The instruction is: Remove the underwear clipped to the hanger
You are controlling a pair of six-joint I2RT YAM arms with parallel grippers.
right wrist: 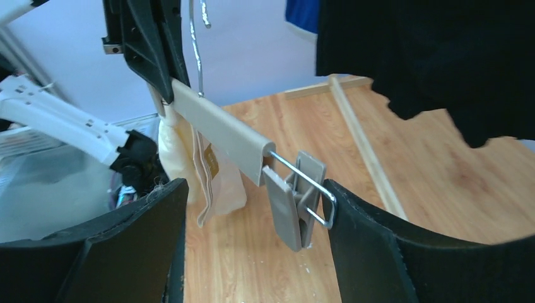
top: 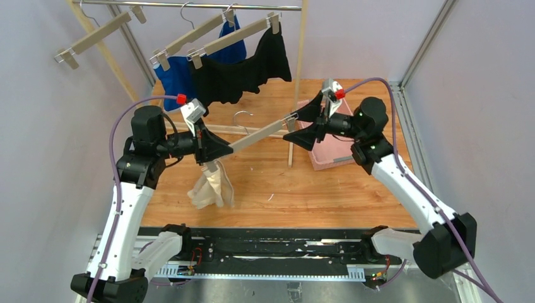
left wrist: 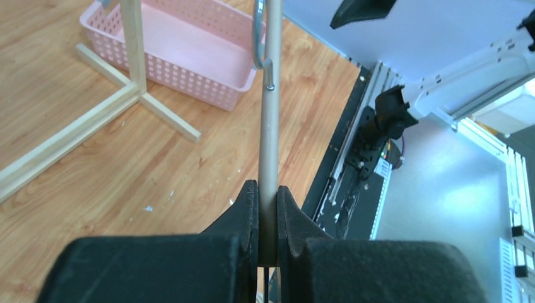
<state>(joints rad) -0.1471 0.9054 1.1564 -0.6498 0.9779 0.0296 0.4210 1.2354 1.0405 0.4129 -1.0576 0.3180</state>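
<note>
Left gripper (top: pixel 217 148) clenched on hanger (top: pixel 258 134), right gripper (top: pixel 296 126) released, straddling its far end. Black underwear (top: pixel 243 69) and blue underwear (top: pixel 173 76) still clipped up on rail (top: pixel 189 5), untouched. Cream underwear (top: pixel 211 186) dangling from hanger end below left gripper, above bench (top: pixel 353 189). Far clip (right wrist: pixel 293 202) empty: first piece half freed, two to go.

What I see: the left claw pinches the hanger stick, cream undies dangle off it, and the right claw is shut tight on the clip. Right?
Not quite. The right wrist view shows the right claw wide open around the clip, not shut. The left claw does pinch the hanger stick, and the cream undies dangle off it.
</note>
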